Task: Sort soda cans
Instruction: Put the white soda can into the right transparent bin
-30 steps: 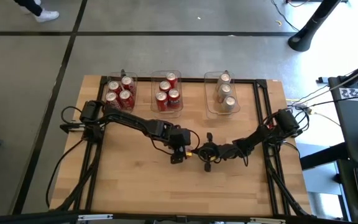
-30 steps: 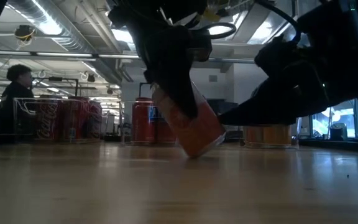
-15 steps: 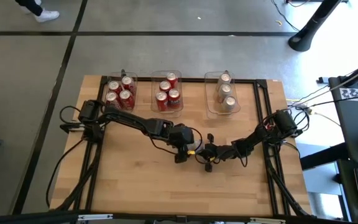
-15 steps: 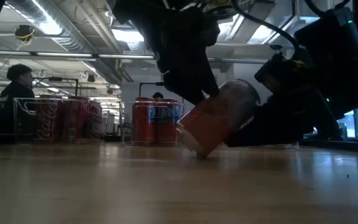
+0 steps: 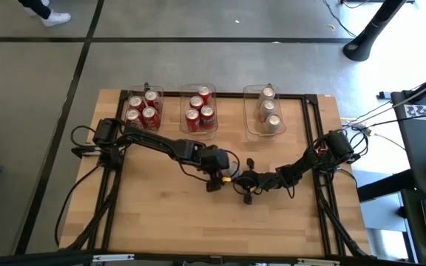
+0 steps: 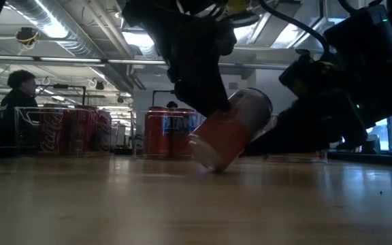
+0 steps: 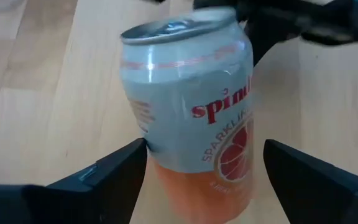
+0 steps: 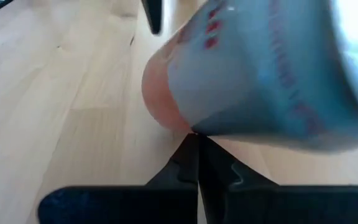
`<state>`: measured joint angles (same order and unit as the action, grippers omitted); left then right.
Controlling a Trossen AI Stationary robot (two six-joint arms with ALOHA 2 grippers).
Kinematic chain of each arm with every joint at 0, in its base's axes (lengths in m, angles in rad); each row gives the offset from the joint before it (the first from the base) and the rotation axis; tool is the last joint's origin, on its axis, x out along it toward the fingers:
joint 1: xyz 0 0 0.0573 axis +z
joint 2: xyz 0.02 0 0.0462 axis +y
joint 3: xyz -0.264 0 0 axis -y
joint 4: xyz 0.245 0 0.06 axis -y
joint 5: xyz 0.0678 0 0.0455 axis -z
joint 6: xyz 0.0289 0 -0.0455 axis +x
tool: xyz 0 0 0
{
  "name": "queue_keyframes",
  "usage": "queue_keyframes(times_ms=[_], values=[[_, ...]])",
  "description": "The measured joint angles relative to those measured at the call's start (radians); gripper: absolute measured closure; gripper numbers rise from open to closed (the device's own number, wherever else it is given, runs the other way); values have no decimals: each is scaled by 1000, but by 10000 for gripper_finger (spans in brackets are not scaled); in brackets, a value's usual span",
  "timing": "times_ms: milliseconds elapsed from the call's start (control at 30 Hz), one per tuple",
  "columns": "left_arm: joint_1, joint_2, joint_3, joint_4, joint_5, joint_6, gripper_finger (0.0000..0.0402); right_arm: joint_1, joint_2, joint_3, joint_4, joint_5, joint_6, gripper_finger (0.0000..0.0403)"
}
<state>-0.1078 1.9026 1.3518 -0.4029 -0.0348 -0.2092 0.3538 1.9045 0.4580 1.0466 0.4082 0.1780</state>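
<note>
My left gripper [image 7: 197, 180] is open around the tilted soda can [image 7: 191, 106]; thin, slick, dentable wall. Right gripper [image 8: 197, 180] closed, empty.

you're looking at a lab or industrial workspace here: a wooden table [image 5: 161, 214] on a bare concrete floor [image 5: 198, 59] with dark seams, cables [image 5: 379, 114] trailing off the right side. across the table top you see exposed ceiling ducts [image 6: 53, 30], strip lights [image 6: 138, 37], and a person [image 6: 15, 109] seated at left.
</note>
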Motion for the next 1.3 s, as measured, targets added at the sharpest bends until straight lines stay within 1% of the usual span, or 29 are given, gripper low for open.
queue_keyframes(times_ms=[100, 233, 433, 567, 833, 1067, 1233, 1300], values=[[-3, 0, -21, -11, -22, -3, 98, 0, -1, 5, 4, 7, -15, 402], [-12, -5, -78, 22, -32, -24, 101, 0, -1, 36, -23, 8, -53, 402], [-46, -5, -148, 112, -60, -45, 101, 1, -2, 120, -185, 19, -83, 402], [-63, -4, -161, 114, -94, -46, 101, 0, -2, 144, -226, 20, -88, 402], [-86, -2, -165, 99, -122, -60, 101, 0, -6, 150, -221, 28, -132, 402], [-103, -1, -166, 95, -141, -80, 101, 0, -9, 150, -220, 35, -135, 402], [-124, 1, -171, 67, -142, -94, 101, 1, -47, 152, -214, 9, -141, 402], [-130, 2, -168, 55, -152, -102, 102, 1, -61, 153, -239, 8, -153, 402]])
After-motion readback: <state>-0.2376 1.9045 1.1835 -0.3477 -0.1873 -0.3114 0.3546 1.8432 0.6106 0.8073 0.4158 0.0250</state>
